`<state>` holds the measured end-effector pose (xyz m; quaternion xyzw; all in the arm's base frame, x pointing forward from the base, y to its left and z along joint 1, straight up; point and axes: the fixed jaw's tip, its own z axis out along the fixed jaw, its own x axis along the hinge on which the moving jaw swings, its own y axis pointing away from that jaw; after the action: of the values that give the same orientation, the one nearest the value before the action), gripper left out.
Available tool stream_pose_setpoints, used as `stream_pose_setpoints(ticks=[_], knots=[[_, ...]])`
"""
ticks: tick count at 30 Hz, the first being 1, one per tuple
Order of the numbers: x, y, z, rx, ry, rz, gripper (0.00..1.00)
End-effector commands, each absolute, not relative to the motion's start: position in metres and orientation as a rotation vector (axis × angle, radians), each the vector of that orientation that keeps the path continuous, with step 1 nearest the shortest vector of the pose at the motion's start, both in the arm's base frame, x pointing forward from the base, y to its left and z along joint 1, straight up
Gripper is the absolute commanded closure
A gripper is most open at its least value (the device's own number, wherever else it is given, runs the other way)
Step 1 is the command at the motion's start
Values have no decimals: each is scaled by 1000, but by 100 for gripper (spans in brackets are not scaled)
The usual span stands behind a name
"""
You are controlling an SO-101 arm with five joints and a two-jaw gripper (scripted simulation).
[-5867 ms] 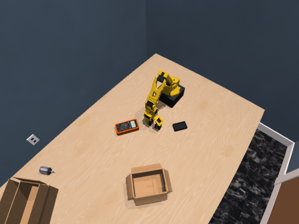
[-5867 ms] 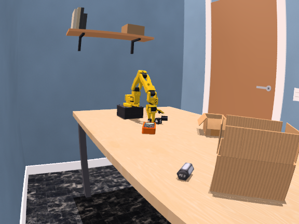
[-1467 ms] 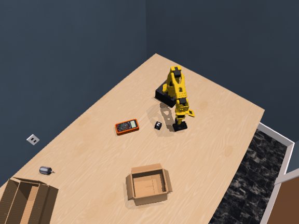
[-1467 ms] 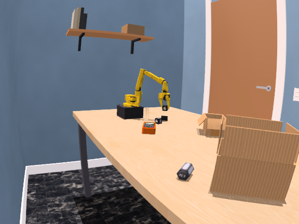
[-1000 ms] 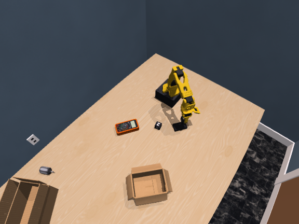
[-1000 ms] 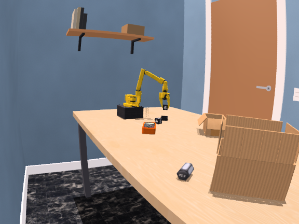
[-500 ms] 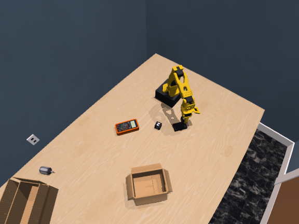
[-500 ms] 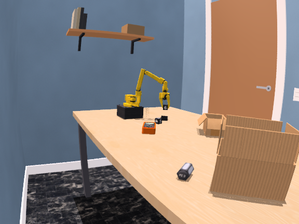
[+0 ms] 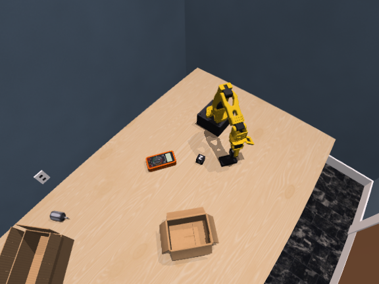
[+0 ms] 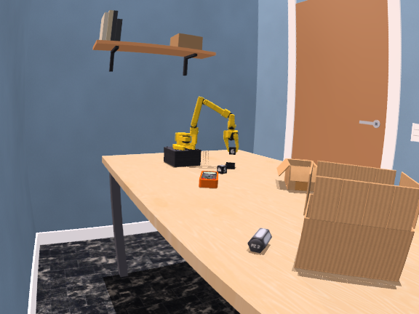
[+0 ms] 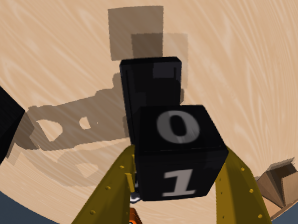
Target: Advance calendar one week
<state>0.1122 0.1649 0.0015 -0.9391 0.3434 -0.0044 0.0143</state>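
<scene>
Our gripper [image 9: 234, 154] [image 10: 231, 148] [image 11: 175, 172] clamps one cube [image 10: 232, 150] [image 11: 181, 150] above tray [image 9: 227, 160] [image 10: 230, 166] [image 11: 150, 85]; other cube [image 9: 200, 159] [image 10: 222, 168] sits outside. Both placements left for us, then release, retreat.

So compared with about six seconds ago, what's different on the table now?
The claw has swung away from beside the meter and now stands above the tray, gripping a cube. The other cube is on the table. The meter, the tray and the open boxes stayed put.
</scene>
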Motion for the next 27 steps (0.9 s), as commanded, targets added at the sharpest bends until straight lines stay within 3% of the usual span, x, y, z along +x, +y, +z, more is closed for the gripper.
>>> stream_pose_setpoints(ticks=[1,27], knots=[[110,165,-1,-2940,1043,-9,100],[103,161,-10,-2985,1025,6,100]])
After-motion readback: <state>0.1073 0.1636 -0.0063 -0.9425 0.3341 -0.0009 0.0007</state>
